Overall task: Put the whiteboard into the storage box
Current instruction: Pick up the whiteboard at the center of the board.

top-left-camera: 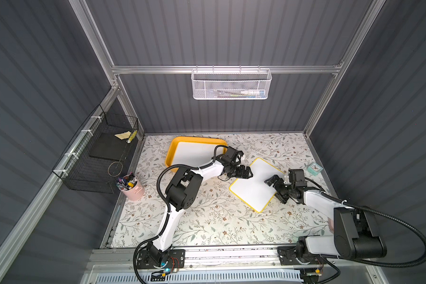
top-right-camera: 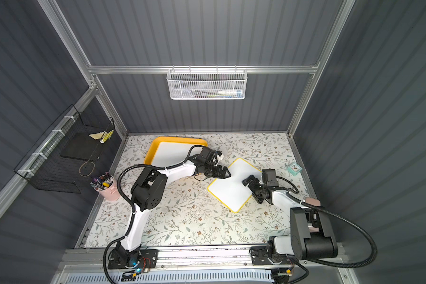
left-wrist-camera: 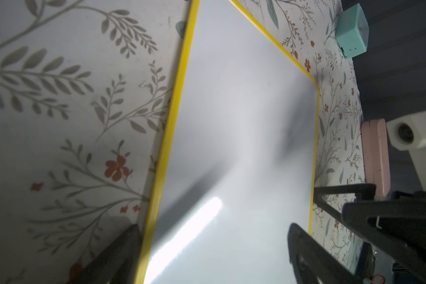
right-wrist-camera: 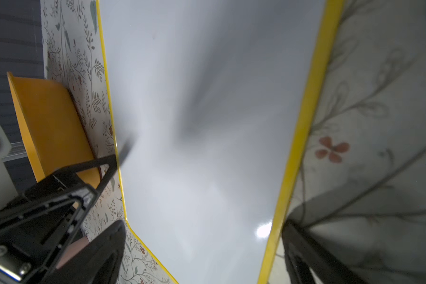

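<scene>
Spread wide, the left gripper (top-left-camera: 250,172) straddles one side of the whiteboard (top-left-camera: 255,188). The right gripper (top-left-camera: 277,189), jaws equally far apart, straddles the opposite side, and neither clamps it. The yellow-orange storage box (top-left-camera: 170,152) beyond the left arm holds a second white board (top-left-camera: 194,153). A pink cup (top-left-camera: 134,193) holds pens, a black wire basket (top-left-camera: 84,172) holds a dark pad, and a white mesh basket (top-left-camera: 231,82) holds markers. The yellow-rimmed, blank whiteboard lies flat and diagonal on the floral table (top-left-camera: 207,221), apart from the box. A teal clock (top-left-camera: 315,168) stands nearby, and grey ribbed walls surround the table.

Top views overhead; wrist views share the whiteboard (left-wrist-camera: 231,123) closely.
</scene>
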Controlling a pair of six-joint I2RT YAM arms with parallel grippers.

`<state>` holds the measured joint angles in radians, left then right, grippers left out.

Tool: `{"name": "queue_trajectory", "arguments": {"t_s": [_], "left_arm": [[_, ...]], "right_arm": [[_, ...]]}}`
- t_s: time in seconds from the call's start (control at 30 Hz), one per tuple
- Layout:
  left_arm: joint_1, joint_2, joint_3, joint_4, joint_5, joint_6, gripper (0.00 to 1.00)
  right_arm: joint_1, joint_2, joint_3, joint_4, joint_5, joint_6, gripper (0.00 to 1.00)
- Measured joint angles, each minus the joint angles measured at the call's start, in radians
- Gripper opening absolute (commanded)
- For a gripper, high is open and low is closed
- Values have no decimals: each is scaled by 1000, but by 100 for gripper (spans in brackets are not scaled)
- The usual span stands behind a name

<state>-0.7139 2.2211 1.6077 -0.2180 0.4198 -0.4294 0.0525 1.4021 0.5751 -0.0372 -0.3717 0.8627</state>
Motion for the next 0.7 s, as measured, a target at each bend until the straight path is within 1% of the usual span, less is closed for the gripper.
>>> {"name": "queue_trajectory", "arguments": {"t_s": [0.1, 0.17, 0.33, 0.47, 0.7], "left_arm": [[-1, -50, -79, 23, -10, -13, 94], [-2, -66, -102, 25, -17, -19, 94], [-5, -69, -105, 26, -25, -27, 94], [-6, -67, -101, 23, -26, -27, 94], [-5, -61, -89, 17, -52, -27, 94]], "right_arm": [[-6, 66, 59, -5, -21, -42, 99], [-7, 88, 81, -15, -29, -71, 99], [-7, 94, 95, -55, -43, -140, 99], [-13, 97, 97, -70, -80, -193, 99], [-29, 95, 85, -65, -167, -217, 99]]}}
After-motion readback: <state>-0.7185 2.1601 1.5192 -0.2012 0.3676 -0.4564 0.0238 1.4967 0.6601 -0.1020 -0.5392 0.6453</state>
